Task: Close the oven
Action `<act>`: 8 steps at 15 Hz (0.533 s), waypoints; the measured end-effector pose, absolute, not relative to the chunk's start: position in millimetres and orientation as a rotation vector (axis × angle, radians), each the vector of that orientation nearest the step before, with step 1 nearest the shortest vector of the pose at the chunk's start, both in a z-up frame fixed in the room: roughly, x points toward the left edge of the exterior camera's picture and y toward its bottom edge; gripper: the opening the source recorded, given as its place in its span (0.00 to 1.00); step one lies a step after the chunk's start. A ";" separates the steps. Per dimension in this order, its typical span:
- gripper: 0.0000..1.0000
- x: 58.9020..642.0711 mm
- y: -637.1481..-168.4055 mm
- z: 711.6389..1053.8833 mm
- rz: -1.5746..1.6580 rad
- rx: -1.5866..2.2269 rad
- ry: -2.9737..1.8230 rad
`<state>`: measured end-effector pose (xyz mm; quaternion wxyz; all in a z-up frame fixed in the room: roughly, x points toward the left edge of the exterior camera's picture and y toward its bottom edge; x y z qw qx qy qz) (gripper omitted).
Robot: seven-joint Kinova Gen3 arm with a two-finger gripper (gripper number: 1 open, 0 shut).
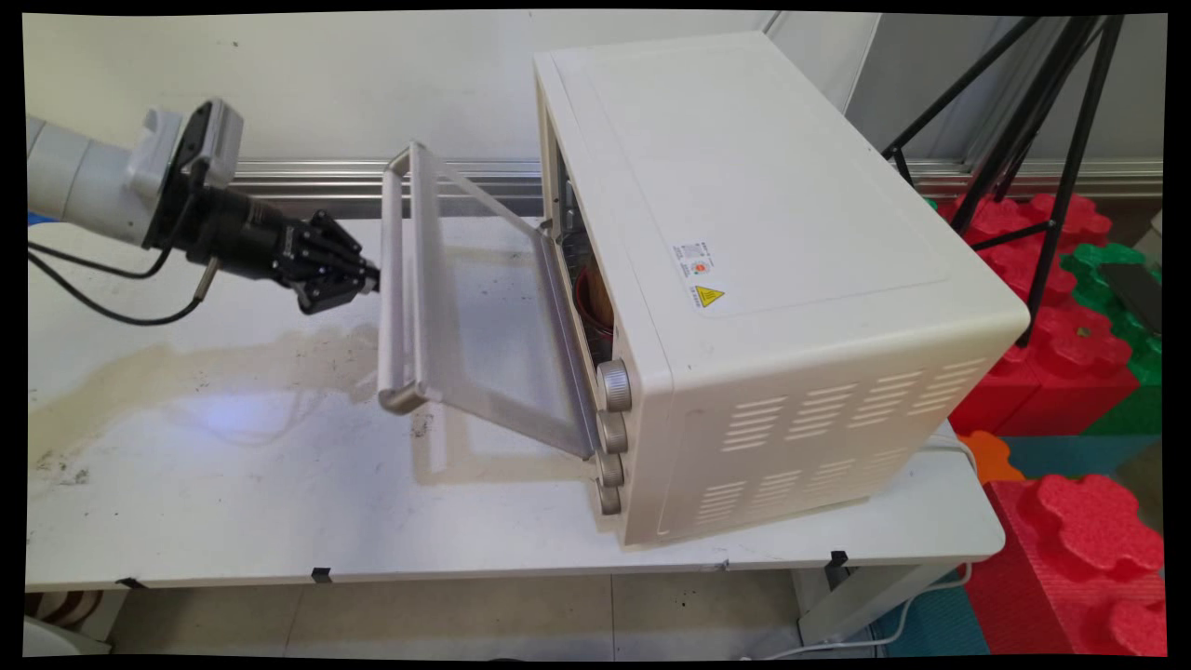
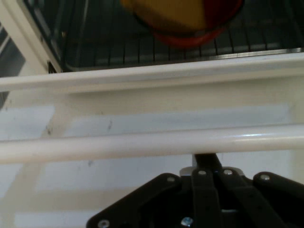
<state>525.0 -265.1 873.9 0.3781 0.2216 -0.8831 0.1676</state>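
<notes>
Hand at the handle of a half-open oven door.
Hand [image 1: 358,277] has fingers pressed together, tips touching the door handle [image 1: 392,279] of the white toaster oven [image 1: 744,233] on the desk [image 1: 233,484]; a red bowl [image 2: 190,23] with something yellow sits on the rack inside.

My gripper [image 1: 368,279] sits closed just beside the handle bar [image 1: 392,279] of the cream toaster oven's [image 1: 763,261] door [image 1: 484,326], which hangs half open. Inside, a red bowl [image 2: 190,23] rests on the rack.
</notes>
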 end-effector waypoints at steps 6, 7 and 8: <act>0.00 501.0 -276.8 895.6 0.448 0.546 -2.199; 0.00 497.0 -279.6 897.9 0.451 0.542 -2.193; 0.00 493.7 -282.2 900.1 0.454 0.539 -2.187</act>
